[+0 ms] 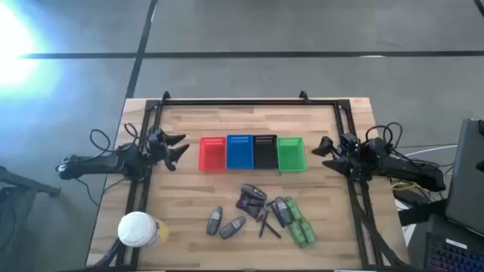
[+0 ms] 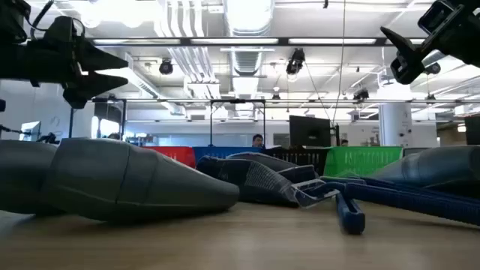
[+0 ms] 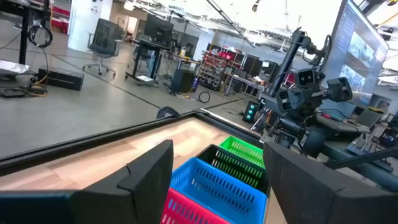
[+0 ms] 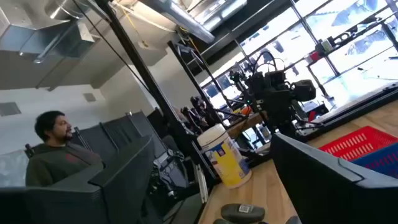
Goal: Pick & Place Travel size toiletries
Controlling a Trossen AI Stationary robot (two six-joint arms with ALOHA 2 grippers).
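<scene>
The toiletries lie loose on the table's near half: grey oval tubes [image 1: 224, 224], dark packets [image 1: 250, 198], thin dark sticks [image 1: 265, 223] and green bottles [image 1: 301, 230]. In the low view a grey tube [image 2: 127, 184] and a blue stick [image 2: 390, 199] lie close by. My left gripper [image 1: 180, 146] is open and empty, left of the red basket [image 1: 212, 153]. My right gripper [image 1: 322, 146] is open and empty, right of the green basket [image 1: 290, 153]. Both hang above the table.
Red, blue [image 1: 239, 151], black [image 1: 265, 151] and green baskets stand in a row mid-table. A big white-capped yellowish container [image 1: 139, 230] stands at the near left. A dark frame [image 1: 249, 102] runs along the table's far edge and sides. A person [image 4: 59, 149] sits beyond the table.
</scene>
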